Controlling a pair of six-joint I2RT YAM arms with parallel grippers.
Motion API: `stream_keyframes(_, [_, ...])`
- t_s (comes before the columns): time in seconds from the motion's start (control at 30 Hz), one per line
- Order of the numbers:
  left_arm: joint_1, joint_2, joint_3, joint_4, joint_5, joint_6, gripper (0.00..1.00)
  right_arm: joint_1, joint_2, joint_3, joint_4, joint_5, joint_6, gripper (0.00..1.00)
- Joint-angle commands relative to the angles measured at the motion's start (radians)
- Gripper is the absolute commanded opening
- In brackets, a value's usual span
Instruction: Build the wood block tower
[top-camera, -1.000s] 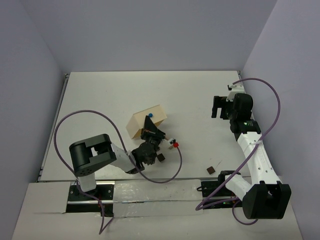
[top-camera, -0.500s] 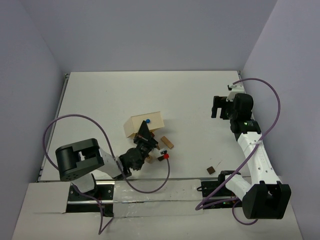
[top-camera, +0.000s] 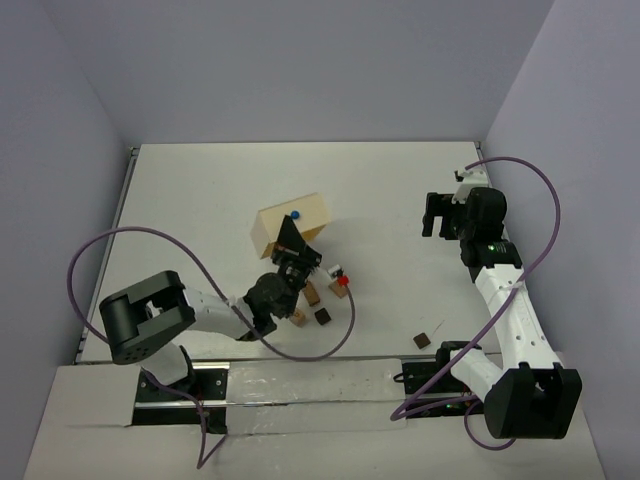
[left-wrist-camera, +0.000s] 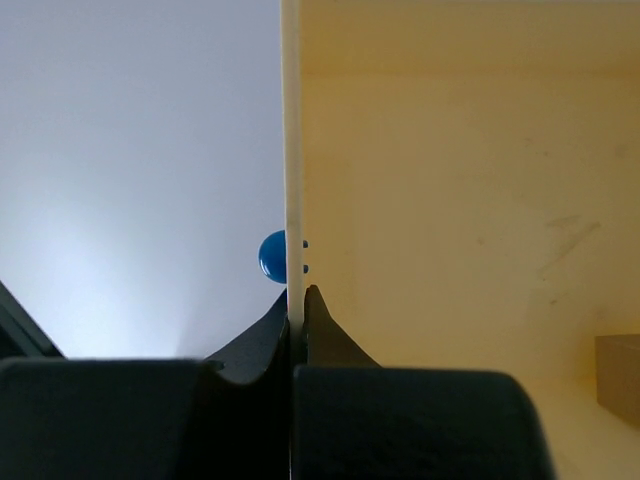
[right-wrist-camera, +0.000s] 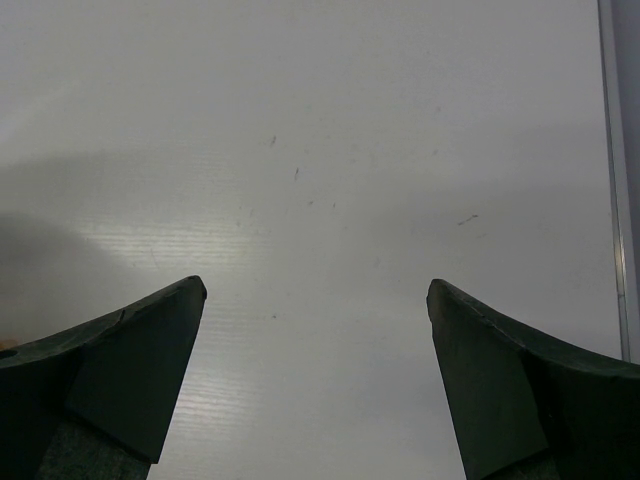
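Left jaws closed on the thin wall of the pale box (left-wrist-camera: 291, 150), which is tilted over the counter (top-camera: 200, 200). Right jaws wide apart, empty, well away. Wood blocks (top-camera: 322, 315) lie loose beside the left jaws. Judged light, rigid, easily toppled: take across flat opposite faces.

Wood blocks (top-camera: 311, 298) are lying loose, near-centre of the scene, none stacked. Three are sitting in a tight cluster: a reddish-brown block (top-camera: 312, 295) on the far side, a light tan block (top-camera: 298, 318) near-left of it, and a dark brown cube (top-camera: 322, 315) near-right. Can't tell if they're touching. A second dark brown block (top-camera: 421, 340) is lying alone, well off to the right. One more tan block (left-wrist-camera: 620, 370) is resting inside the pale box (left-wrist-camera: 450, 200), cut off by the frame edge.
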Motion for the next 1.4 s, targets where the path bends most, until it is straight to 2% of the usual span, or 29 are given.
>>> stream_keyframes(0.0, [0.056, -0.164, 0.258, -0.240, -0.162, -0.174, 0.00, -0.007, -0.021, 0.004, 0.020, -0.004, 0.003, 1.00])
stream_keyframes(0.03, [0.067, -0.211, 0.320, -0.532, -0.194, -0.321, 0.00, -0.006, -0.020, 0.005, 0.020, -0.007, 0.003, 1.00])
stream_keyframes(0.1, [0.089, -0.245, 0.563, -1.077, -0.162, -0.861, 0.00, -0.008, -0.013, 0.008, 0.019, -0.009, 0.006, 1.00])
stream_keyframes(0.13, [0.099, -0.254, 0.608, -1.312, -0.111, -1.029, 0.00, -0.008, -0.010, 0.010, 0.020, -0.010, 0.006, 1.00])
stream_keyframes(0.17, [0.107, -0.259, 0.666, -1.413, -0.076, -1.103, 0.00, -0.008, -0.009, 0.010, 0.020, -0.009, 0.006, 1.00])
stream_keyframes(0.23, [0.111, -0.298, 0.713, -1.555, 0.007, -1.218, 0.00, -0.008, -0.004, 0.011, 0.020, -0.013, 0.005, 1.00])
stream_keyframes(0.37, [0.117, -0.391, 0.710, -1.763, 0.187, -1.409, 0.00, -0.009, 0.001, 0.012, 0.020, -0.014, 0.006, 1.00])
stream_keyframes(0.5, [0.144, -0.454, 0.674, -1.841, 0.324, -1.496, 0.00, -0.008, 0.000, 0.009, 0.023, -0.018, 0.006, 1.00])
stream_keyframes(0.6, [0.156, -0.473, 0.634, -1.836, 0.323, -1.480, 0.00, -0.006, 0.007, 0.010, 0.022, -0.023, 0.006, 1.00])
stream_keyframes(0.7, [0.156, -0.479, 0.542, -1.747, 0.214, -1.409, 0.00, -0.009, 0.018, 0.012, 0.020, -0.026, 0.007, 1.00])
stream_keyframes(0.83, [0.154, -0.445, 0.358, -1.422, -0.029, -1.201, 0.00, -0.009, 0.028, 0.012, 0.022, -0.024, 0.006, 1.00])
stream_keyframes(0.87, [0.154, -0.431, 0.306, -1.231, -0.106, -1.122, 0.00, -0.008, 0.030, 0.013, 0.022, -0.024, 0.006, 1.00])
stream_keyframes(0.9, [0.154, -0.423, 0.246, -1.175, -0.110, -1.008, 0.00, -0.008, 0.031, 0.014, 0.021, -0.022, 0.006, 1.00])
stream_keyframes(0.97, [0.150, -0.391, 0.051, -0.544, -0.148, -0.572, 0.00, -0.008, 0.034, 0.016, 0.019, -0.019, 0.006, 1.00])
stream_keyframes(1.03, [0.144, -0.293, -0.052, 0.010, -0.103, -0.220, 0.00, -0.008, 0.033, 0.013, 0.020, -0.015, 0.006, 1.00])
stream_keyframes(1.07, [0.138, -0.219, -0.083, 0.239, -0.070, -0.081, 0.00, -0.008, 0.032, 0.011, 0.021, -0.013, 0.006, 1.00])
stream_keyframes(1.13, [0.120, -0.100, -0.101, 0.520, 0.005, 0.092, 0.00, -0.008, 0.034, 0.012, 0.020, -0.012, 0.005, 1.00])
stream_keyframes(1.17, [0.109, -0.081, -0.102, 0.574, 0.021, 0.139, 0.00, -0.008, 0.039, 0.013, 0.020, -0.012, 0.006, 1.00])
stream_keyframes(1.3, [0.030, -0.056, -0.111, 0.573, 0.032, 0.159, 0.00, -0.008, 0.050, 0.022, 0.017, -0.009, 0.009, 1.00])
stream_keyframes(1.37, [0.021, -0.034, -0.043, 0.573, -0.020, 0.160, 0.00, -0.007, 0.047, 0.017, 0.018, -0.006, 0.006, 1.00])
